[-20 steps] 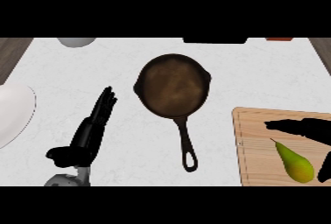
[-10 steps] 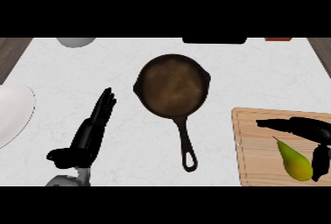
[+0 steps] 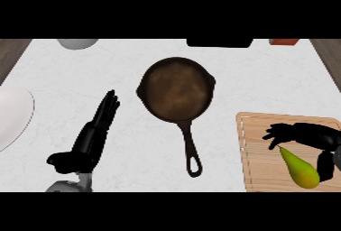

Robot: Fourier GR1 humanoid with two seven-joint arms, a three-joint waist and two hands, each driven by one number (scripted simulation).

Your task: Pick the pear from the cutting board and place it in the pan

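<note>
We are seeing the right hand [image 3: 307, 135] reaching in from the right edge over the cutting board [image 3: 258, 153] at lower right, its fingers [image 3: 274, 135] curling round the narrow end of the pear [image 3: 300, 170], which is lying on the board. The left hand [image 3: 93, 134] is resting at lower left, straight fingers pressed together, left of the pan [image 3: 177, 88].
</note>
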